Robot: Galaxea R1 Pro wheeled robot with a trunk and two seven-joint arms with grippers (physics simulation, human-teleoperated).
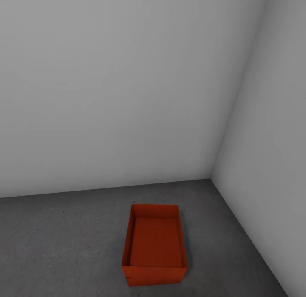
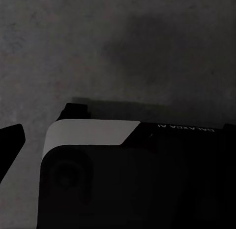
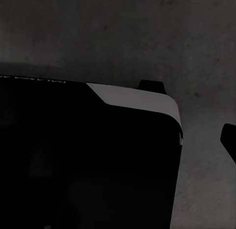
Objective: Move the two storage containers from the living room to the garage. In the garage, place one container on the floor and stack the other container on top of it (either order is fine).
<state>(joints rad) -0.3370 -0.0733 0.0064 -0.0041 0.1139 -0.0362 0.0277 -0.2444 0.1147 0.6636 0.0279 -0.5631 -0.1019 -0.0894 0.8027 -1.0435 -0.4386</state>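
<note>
Storage container sits alone near the garage corner

Storage container (image 1: 154, 248), orange-red and open-topped, rests on the floor (image 1: 63, 246) at about six o'clock in the head view, with nothing inside it. White walls (image 1: 127, 84) meet in a corner at roughly four o'clock from the centre. Both wrist views look down on dark concrete past the robot's base (image 2: 128, 175); a dark tip, possibly a finger, shows at each edge, and I cannot tell whether either gripper's fingers are apart.
</note>
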